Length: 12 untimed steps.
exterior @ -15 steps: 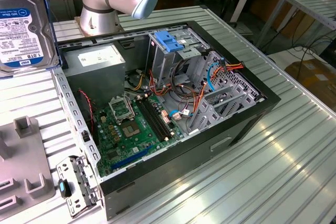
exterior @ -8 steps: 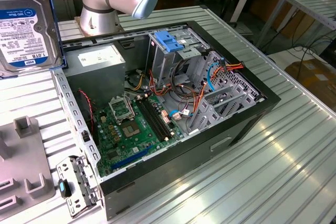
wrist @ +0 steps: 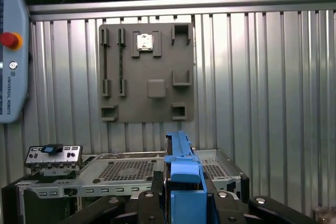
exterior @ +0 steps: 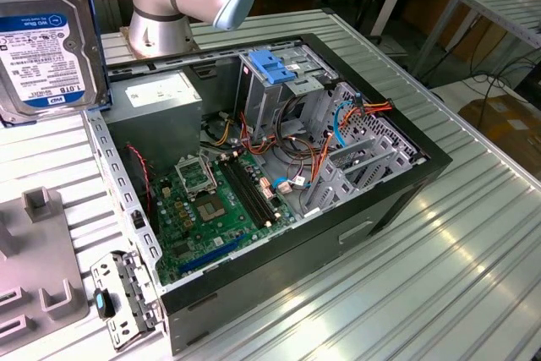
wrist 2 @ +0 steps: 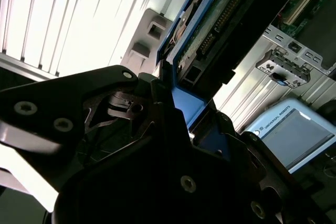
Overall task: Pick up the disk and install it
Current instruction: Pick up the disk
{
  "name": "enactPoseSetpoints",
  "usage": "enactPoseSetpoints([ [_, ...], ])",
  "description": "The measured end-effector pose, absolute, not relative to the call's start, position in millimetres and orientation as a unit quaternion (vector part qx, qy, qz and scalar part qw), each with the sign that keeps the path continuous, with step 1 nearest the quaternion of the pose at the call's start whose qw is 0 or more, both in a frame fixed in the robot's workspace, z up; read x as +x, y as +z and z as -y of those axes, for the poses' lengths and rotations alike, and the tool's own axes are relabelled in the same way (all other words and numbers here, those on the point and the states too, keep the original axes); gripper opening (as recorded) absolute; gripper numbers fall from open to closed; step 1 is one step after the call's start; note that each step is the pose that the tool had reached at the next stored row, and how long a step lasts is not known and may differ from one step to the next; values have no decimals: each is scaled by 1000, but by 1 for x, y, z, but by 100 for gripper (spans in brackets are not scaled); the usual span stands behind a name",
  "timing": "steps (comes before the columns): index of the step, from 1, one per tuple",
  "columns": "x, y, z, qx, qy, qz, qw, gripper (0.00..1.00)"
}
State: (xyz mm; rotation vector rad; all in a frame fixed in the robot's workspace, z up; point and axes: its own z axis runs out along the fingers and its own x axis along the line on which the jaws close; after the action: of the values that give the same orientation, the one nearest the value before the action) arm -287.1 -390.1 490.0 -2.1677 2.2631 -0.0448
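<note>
1. Disk [exterior: 42, 48], exterior view: I see it held up near the camera at the exterior view's upper left, label face toward me. It is well apart from the open computer case [exterior: 338, 238] on the desk [exterior: 406, 293], where a light-blue block [exterior: 272, 65] tops the drive cage [exterior: 258, 103].
2. Second wrist view: the pincer [wrist 2: 191, 111] is clamped on the disk [wrist 2: 220, 19] by its blue side rail. The circuit-board face and connector extend past the fingers [wrist 2: 157, 95].
3. First wrist view: the disk [wrist: 181, 163] shows edge-on, its blue rail gripped in the pincer [wrist: 186, 199]. Beyond lie the computer case [wrist: 126, 174], a grey fixture plate [wrist: 147, 72] and a teach pendant [wrist: 10, 51].
</note>
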Motion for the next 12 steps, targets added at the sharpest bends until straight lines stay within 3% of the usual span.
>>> enactPoseSetpoints([
  [12, -278, 490, 393, -692, -14, -722, 4, 37],
])
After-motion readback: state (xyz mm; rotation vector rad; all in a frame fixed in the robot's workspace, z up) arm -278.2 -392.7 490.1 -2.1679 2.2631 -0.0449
